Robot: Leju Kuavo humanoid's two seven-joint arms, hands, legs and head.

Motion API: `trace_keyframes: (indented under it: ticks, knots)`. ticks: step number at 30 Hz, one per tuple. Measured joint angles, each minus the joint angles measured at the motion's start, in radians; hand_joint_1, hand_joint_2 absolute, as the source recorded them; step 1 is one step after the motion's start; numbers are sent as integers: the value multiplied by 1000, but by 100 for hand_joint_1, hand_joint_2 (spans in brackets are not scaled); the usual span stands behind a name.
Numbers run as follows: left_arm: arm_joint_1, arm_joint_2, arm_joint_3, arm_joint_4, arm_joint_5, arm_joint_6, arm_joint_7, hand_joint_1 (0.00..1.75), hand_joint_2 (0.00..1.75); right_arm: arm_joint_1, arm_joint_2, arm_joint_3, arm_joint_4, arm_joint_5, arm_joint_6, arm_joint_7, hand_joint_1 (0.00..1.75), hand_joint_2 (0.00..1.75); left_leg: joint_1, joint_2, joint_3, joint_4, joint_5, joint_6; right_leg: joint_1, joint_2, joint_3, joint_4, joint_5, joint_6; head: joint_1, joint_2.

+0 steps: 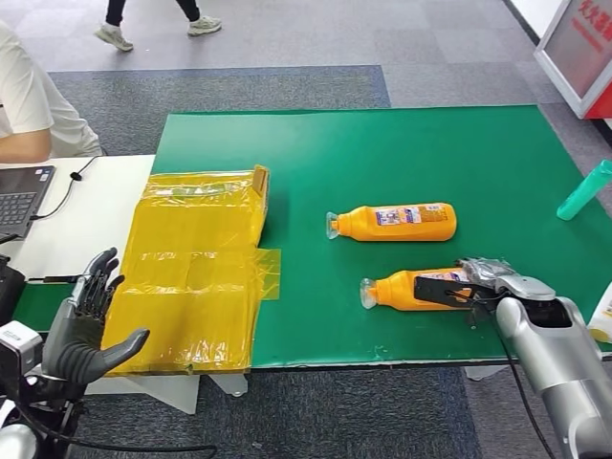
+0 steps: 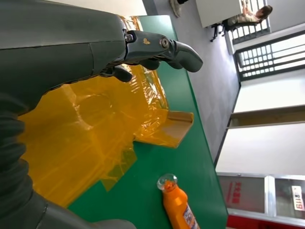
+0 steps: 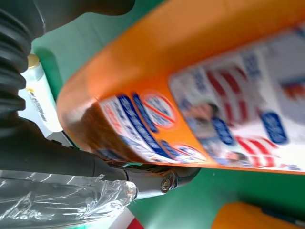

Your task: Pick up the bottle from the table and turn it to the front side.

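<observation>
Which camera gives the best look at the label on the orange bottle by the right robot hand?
The right wrist view: the near orange bottle's label fills it, though blurred. The head view shows that bottle whole, its label mostly hidden behind the right robot hand. The left wrist view shows one orange bottle; which is unclear.

Two bottles lie on their sides on the bench (image 1: 433,143), caps pointing left. The far bottle (image 1: 393,222) lies behind the near bottle (image 1: 404,289), apart from it. The right robot hand (image 1: 469,285) is at the near bottle's right end. A bag (image 1: 191,273) lies flat to the left, the left robot hand (image 1: 83,330) beside its near left corner. A laptop (image 1: 22,196) sits far left.
</observation>
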Motion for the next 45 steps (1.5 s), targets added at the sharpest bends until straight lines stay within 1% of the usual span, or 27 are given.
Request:
trace_keyframes:
  ticks: [6, 7, 10, 11, 14, 18, 27, 30, 34, 39, 42, 45]
  knots:
    - [1, 0, -4, 3, -1, -3, 3, 0, 175, 6, 11, 5, 13, 24, -25, 3, 0, 175, 0, 0, 0, 0, 0, 0, 0, 0, 0, 0, 0, 0, 0, 0]
    - [2, 0, -7, 3, -1, -3, 4, 0, 175, 7, 15, 5, 17, 36, -32, 6, 9, 175, 0, 0, 0, 0, 0, 0, 0, 0, 0, 0, 0, 0, 0, 0]
    - [3, 0, -14, 4, -3, -3, 6, 0, 175, 8, 27, 5, 33, 78, -48, 12, 140, 175, 0, 0, 0, 0, 0, 0, 0, 0, 0, 0, 0, 0, 0, 0]
    - [4, 0, -15, 4, -3, -3, 6, 0, 175, 7, 30, 4, 39, 93, -52, 14, 175, 175, 0, 0, 0, 0, 0, 0, 0, 0, 0, 0, 0, 0, 0, 0]
    - [6, 0, -14, 4, -3, -3, 8, 0, 175, 1, 39, 2, 56, 130, -63, 15, 175, 175, 0, 0, 0, 0, 0, 0, 0, 0, 0, 0, 0, 0, 0, 0]
    - [9, 0, -12, 3, -3, -5, 10, 0, 175, -9, 46, -3, 66, 145, -66, 3, 175, 175, 0, 0, 0, 0, 0, 0, 0, 0, 0, 0, 0, 0, 0, 0]
    - [11, 0, -12, 3, -3, -15, 10, 0, 175, -9, 60, -56, 49, 139, -82, -23, 175, 175, 0, 0, 0, 0, 1, 0, 0, 0, 0, 0, 1, -1, 0, 0]
    - [12, 0, -12, 3, -3, -16, 10, 0, 175, -1, 65, -75, 12, 116, -100, -43, 175, 175, 0, 0, 0, 0, 1, 0, 0, 0, 0, 0, 1, -1, 0, 0]
    - [18, -2, -11, 3, -2, -17, 10, 0, 175, 28, 70, -105, -100, 17, -129, -98, 175, 175, 0, 0, -1, 0, 1, 0, 0, 0, -1, 0, 1, -1, 0, 0]
    - [37, -14, -11, -6, -2, -31, -1, 0, 175, 108, 85, -128, -316, -197, -165, -159, 175, 175, 0, 0, -1, 0, 1, 0, 0, 0, -1, 0, 1, -1, 0, 0]
    - [41, -21, -10, -18, -2, -36, -4, 0, 175, 160, 99, -126, -452, -315, -186, -176, 175, 175, 0, 0, -2, 0, 1, 0, 0, 0, -2, 0, 1, -1, 0, 0]
    - [41, -28, -11, -28, -1, -34, -5, 0, 175, 191, 115, -122, -550, -371, -200, -179, 175, 175, 0, 0, -1, 0, 1, 0, 0, 0, -2, 0, 1, -1, 0, 0]
